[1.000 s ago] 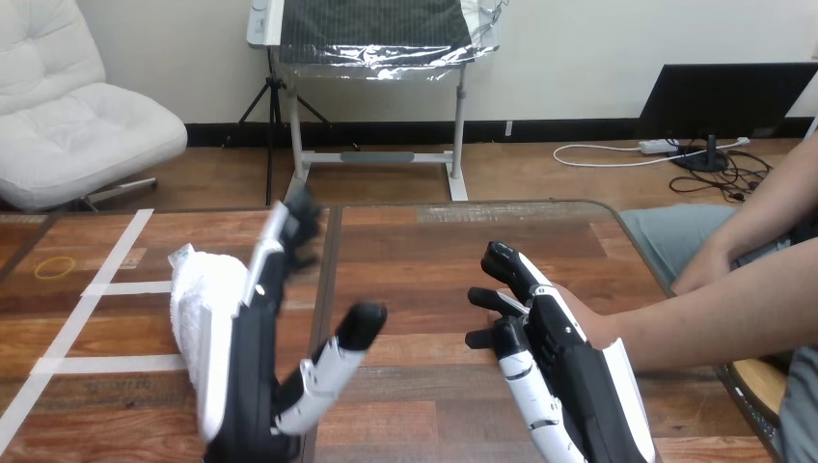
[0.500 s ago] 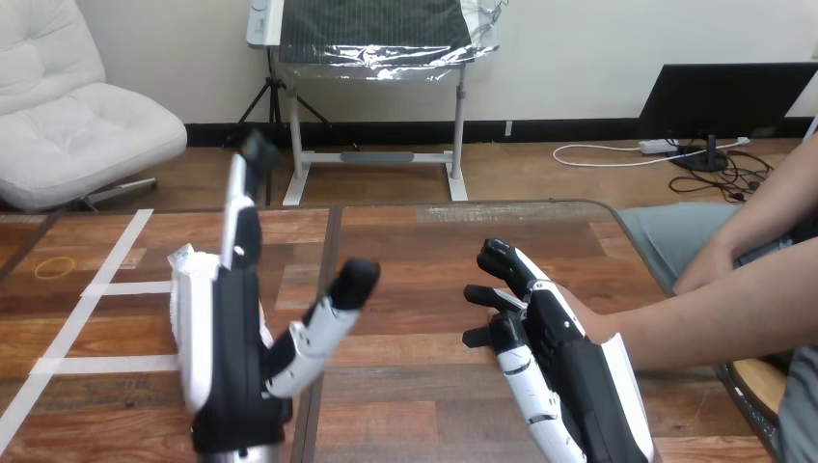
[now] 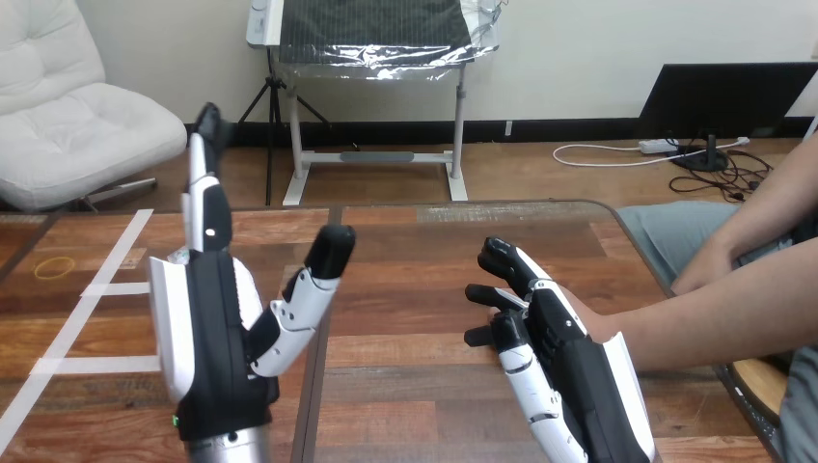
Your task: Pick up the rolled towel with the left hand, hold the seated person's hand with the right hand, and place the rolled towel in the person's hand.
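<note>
Brown table (image 3: 434, 251), white tape stripes (image 3: 118, 287)

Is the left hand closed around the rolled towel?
No, the left hand is open with fingers straight up; the rolled towel lies behind it.

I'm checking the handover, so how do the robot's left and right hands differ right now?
The left hand stands upright; the right hand lies low and forward. The left hand's fingers are straight and hold nothing; the right hand's curl over the bare table. Both are black with white shells.
</note>
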Robot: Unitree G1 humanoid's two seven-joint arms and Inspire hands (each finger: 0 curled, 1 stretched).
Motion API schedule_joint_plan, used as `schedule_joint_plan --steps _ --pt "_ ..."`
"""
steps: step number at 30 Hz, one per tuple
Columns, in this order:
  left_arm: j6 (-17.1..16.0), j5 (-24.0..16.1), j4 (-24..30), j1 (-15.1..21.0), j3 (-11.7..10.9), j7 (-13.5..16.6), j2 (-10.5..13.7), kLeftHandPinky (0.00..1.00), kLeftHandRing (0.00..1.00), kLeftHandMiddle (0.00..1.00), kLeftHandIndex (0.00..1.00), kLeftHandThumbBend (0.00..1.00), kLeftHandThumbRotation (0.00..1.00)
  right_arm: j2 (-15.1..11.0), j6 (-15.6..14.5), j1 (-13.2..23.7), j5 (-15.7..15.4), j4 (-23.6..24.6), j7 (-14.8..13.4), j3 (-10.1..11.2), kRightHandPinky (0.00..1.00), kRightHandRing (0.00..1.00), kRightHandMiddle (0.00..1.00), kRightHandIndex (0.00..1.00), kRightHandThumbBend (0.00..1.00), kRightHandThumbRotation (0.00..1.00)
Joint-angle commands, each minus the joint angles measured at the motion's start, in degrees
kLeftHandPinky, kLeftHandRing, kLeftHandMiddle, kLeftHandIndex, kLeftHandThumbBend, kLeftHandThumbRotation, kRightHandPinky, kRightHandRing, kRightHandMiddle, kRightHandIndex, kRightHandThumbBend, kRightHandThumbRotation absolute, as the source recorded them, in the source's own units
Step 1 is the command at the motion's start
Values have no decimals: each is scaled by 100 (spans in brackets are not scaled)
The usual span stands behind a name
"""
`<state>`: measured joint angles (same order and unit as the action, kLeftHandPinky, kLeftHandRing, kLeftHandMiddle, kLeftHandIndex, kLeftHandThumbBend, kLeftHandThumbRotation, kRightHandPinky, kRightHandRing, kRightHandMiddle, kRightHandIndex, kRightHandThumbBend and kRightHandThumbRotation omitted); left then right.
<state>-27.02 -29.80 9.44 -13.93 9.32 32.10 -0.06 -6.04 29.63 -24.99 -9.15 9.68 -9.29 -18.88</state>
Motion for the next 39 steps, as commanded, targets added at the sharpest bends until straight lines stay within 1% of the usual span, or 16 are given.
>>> schedule_joint_plan --steps 1,2,8,9,12,18,20,27,32,39 --pt "280 -287 313 236 -182 104 -174 100 98 98 100 67 87 282 159 335 8 2 -20 117 62 80 88 88 50 83" --pt "323 -322 323 242 -194 115 -178 100 99 98 100 67 87 284 156 336 4 1 -19 118 62 80 88 88 50 83" --pt "902 -762 442 300 -302 192 -221 100 100 100 100 68 86 271 143 352 -42 -17 -10 133 62 81 89 88 52 84" --pt "1038 -834 480 311 -316 181 -233 100 100 100 100 69 86 274 146 356 -65 -23 -20 138 62 81 89 88 52 84" --pt "1282 -942 539 339 -332 156 -244 100 100 100 100 70 86 286 152 362 -68 -39 -19 144 62 81 89 88 52 84" --pt "1672 -1079 605 408 -380 110 -261 100 100 100 100 71 82 327 144 360 10 -52 7 142 62 81 88 87 54 84" --pt "1754 -1106 610 427 -391 108 -255 100 100 100 100 71 80 333 141 362 7 -53 5 143 62 81 88 87 54 84" --pt "2278 -1307 622 509 -461 111 -267 100 98 100 100 73 77 327 150 369 35 -64 32 151 64 81 88 87 54 84" --pt "2503 -1334 598 576 -487 127 -236 99 97 99 100 75 76 323 179 379 23 -87 38 167 64 82 88 87 53 84" --pt "2954 -1341 603 670 -547 16 -213 96 96 98 100 78 75 323 178 392 -44 -109 13 192 65 81 88 87 53 84"
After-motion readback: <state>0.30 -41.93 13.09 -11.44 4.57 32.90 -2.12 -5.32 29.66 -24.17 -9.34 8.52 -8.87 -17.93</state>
